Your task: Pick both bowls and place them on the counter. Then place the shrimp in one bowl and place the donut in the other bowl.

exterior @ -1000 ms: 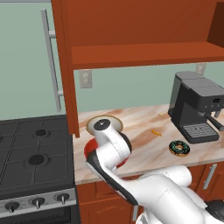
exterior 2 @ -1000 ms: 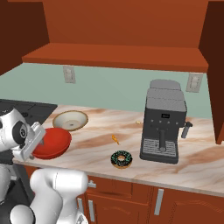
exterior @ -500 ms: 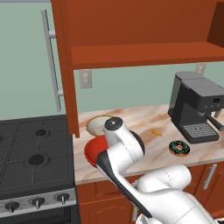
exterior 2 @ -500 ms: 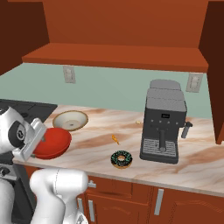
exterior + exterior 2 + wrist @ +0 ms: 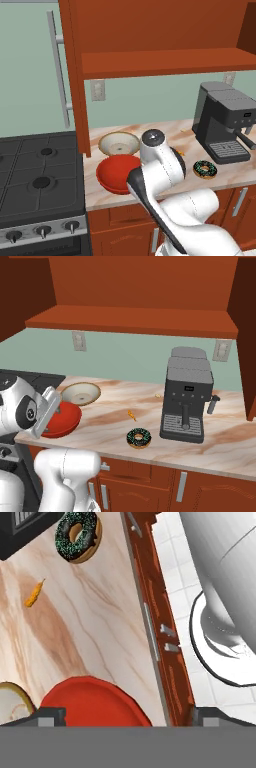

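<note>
The glossy red bowl (image 5: 116, 173) sits near the counter's (image 5: 100, 421) front edge, and the cream-beige bowl (image 5: 119, 143) stands right behind it, touching or nearly so. In the hand view the red bowl (image 5: 94, 704) lies at the bottom with the cream bowl (image 5: 11, 705) in the corner. The tiny orange shrimp (image 5: 131, 415) lies on the bare stone, and the chocolate sprinkled donut (image 5: 139, 438) lies in front of it. The shrimp (image 5: 34, 594) and the donut (image 5: 78, 535) both show far from the hand. My gripper (image 5: 128, 717) hangs open and empty over the red bowl's front rim at the counter edge.
A dark coffee machine (image 5: 187, 394) stands on the counter right of the donut. The black stove (image 5: 35, 180) adjoins the counter on the left. A wooden shelf (image 5: 165, 62) runs overhead. Cabinet fronts with handles (image 5: 152, 632) drop below the counter edge.
My arm has swung to the right and off the red bowl, which now shows more fully. The jaws have stayed open. Both bowls, the shrimp and the donut have not moved.
</note>
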